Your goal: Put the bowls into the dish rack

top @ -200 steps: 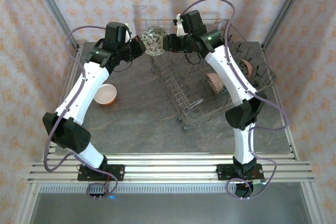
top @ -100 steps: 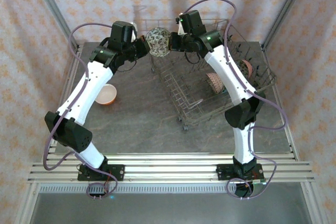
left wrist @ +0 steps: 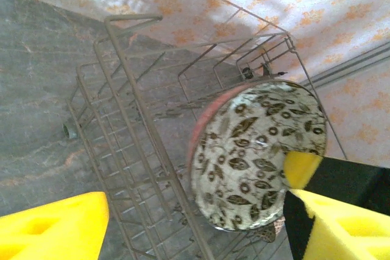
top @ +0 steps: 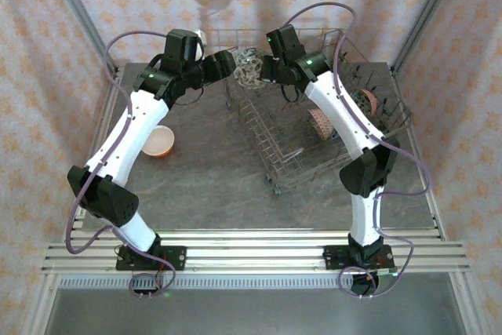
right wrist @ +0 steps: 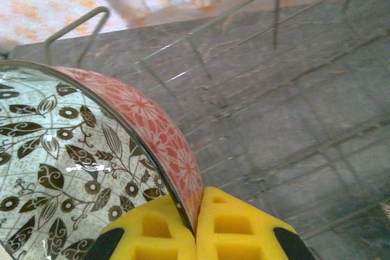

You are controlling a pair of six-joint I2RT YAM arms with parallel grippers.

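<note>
The patterned bowl (top: 249, 67) hangs on edge above the far left corner of the rack (top: 271, 147). The right tool (right wrist: 196, 220) is clamped shut on its rim. The left tool (top: 229, 63), closed on the bowl a second ago, now stands wide open beside it, so the handover is complete. The bowl has also moved in over the rack, ready for lowering between tines. Two more bowls (top: 318, 121) stand in the rack's right half. An orange bowl (top: 158, 140) waits on the counter (top: 204, 170), left of the rack.
</note>
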